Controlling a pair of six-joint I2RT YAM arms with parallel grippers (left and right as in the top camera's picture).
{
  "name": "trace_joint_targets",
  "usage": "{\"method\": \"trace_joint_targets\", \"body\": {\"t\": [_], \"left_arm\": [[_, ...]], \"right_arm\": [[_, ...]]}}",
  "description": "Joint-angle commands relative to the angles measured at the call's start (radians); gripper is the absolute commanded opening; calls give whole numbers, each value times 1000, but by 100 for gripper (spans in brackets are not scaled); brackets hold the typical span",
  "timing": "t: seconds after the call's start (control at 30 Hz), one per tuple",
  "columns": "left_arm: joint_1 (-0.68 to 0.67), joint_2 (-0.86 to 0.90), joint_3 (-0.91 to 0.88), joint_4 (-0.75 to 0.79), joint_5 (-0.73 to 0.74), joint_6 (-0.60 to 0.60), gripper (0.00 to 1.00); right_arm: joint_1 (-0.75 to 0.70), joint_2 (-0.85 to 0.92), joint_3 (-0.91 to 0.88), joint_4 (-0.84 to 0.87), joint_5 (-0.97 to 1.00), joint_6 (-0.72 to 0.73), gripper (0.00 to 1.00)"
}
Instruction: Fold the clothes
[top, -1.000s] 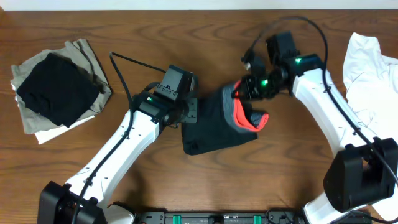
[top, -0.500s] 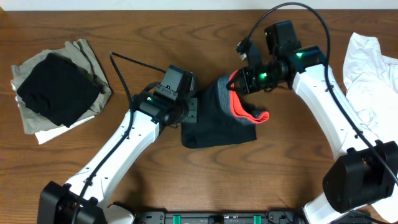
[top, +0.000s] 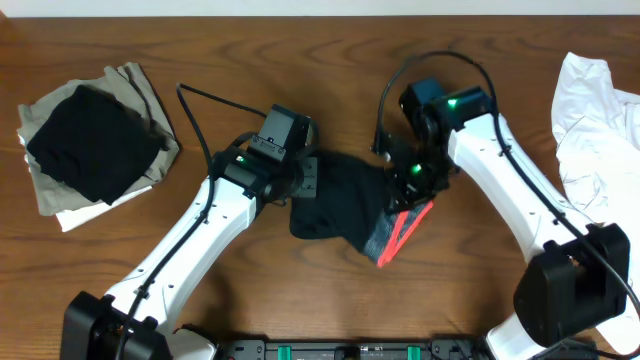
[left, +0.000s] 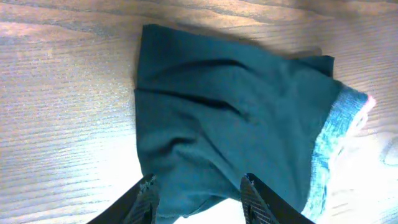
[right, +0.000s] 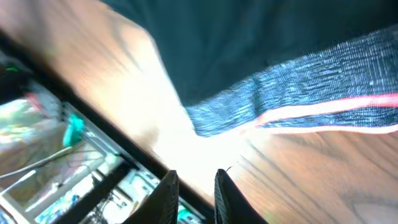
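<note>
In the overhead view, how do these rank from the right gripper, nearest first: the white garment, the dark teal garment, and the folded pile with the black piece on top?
Measured from the right gripper:
1. Dark teal garment, beneath it, in the middle.
2. White garment, at the right edge.
3. Folded pile, at the far left.

Right wrist view badly blurred: right gripper (right: 194, 174) grip unreadable. Left gripper (left: 199, 182) fingers cropped at the bottom edge. Overhead: white shirt (top: 590, 120) cut off at the right edge, dark garment (top: 340, 200) partly hidden under both wrists.
</note>
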Motion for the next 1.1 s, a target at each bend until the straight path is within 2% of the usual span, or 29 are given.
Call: {"method": "trace_joint_targets", "body": {"t": [0.0, 0.07, 0.3, 0.33, 0.4, 0.57, 0.67, 1.07], "left_arm": [[3, 7, -14, -3, -8, 16, 45], [3, 7, -14, -3, -8, 16, 46], [3, 7, -14, -3, -8, 16, 46], [3, 7, -14, -3, -8, 16, 51], [3, 7, -14, -3, -8, 16, 55], [3, 7, -14, -2, -9, 44, 55], [3, 7, -14, -2, -9, 63, 55], [3, 90, -15, -10, -8, 76, 55]], "right_arm": [[6, -11, -91, 34, 47, -19, 18], [5, -11, -148, 77, 47, 2, 16], [-10, -11, -219, 203, 70, 142, 25], [-13, -11, -224, 224, 103, 187, 26], [-21, -11, -238, 270, 183, 323, 27], [-38, -11, -317, 386, 214, 584, 37], [-50, -11, -383, 451, 214, 674, 42], [-116, -11, -488, 606, 24, 674, 51]]}}
